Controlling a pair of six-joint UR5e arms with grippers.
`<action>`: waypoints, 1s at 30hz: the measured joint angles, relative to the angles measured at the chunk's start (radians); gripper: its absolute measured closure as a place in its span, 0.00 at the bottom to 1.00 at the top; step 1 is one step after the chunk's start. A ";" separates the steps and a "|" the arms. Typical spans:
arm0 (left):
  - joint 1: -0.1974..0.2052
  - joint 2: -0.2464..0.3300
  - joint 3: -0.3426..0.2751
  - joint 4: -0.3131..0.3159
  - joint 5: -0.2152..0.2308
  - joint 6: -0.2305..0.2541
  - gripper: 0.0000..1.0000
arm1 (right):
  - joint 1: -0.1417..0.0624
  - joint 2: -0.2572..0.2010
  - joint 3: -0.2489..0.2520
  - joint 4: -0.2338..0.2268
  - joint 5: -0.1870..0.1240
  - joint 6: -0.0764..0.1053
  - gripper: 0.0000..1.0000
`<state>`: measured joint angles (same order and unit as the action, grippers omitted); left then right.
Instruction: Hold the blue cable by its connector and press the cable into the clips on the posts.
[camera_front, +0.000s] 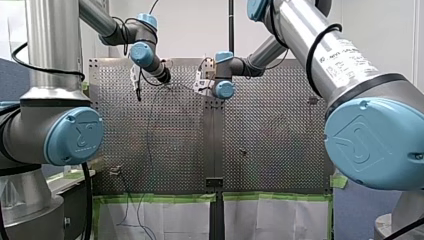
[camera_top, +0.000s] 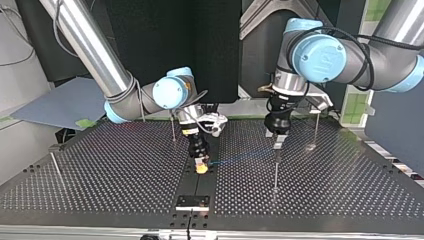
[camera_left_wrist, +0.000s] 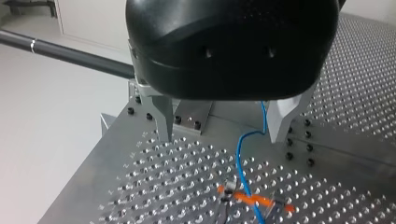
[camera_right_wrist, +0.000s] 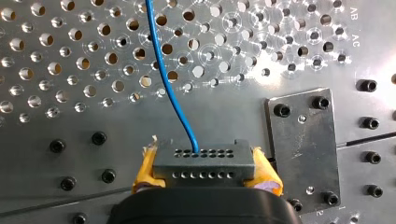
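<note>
R arm: bent down at table centre, right end effector (camera_right_wrist: 205, 171) clamping yellow pads on dark grey block connector (camera_right_wrist: 204, 161) | thin blue cable (camera_right_wrist: 166, 79) runs over perforated metal table (camera_top: 125, 165) | L arm: left end effector (camera_left_wrist: 224, 123) pointing down, metal fingers spread, cable passing loose between them

I have open table (camera_top: 110, 185) across the lower left of the top view, broken only by a thin post (camera_top: 55, 167) near the left edge. Right of centre, a second post (camera_top: 275, 172) stands just below my left gripper (camera_top: 278, 145). The blue cable (camera_top: 240, 159) runs from there to my right gripper (camera_top: 201, 167), barring the gap between them.
</note>
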<state>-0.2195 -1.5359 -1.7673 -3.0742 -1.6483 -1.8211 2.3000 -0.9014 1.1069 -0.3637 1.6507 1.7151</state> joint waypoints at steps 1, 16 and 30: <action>-0.001 0.000 0.000 0.000 0.004 -0.001 0.01 | 0.000 0.000 0.000 0.000 0.000 0.000 1.00; -0.013 -0.002 0.000 -0.001 -0.009 0.004 0.01 | 0.000 0.000 0.000 0.007 0.000 -0.003 1.00; -0.024 -0.022 0.000 -0.017 -0.137 0.067 0.01 | -0.005 0.000 0.000 0.009 0.000 -0.003 1.00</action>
<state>-0.2439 -1.5580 -1.7672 -3.0917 -1.7849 -1.7537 2.2950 -0.9015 1.1070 -0.3551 1.6505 1.7122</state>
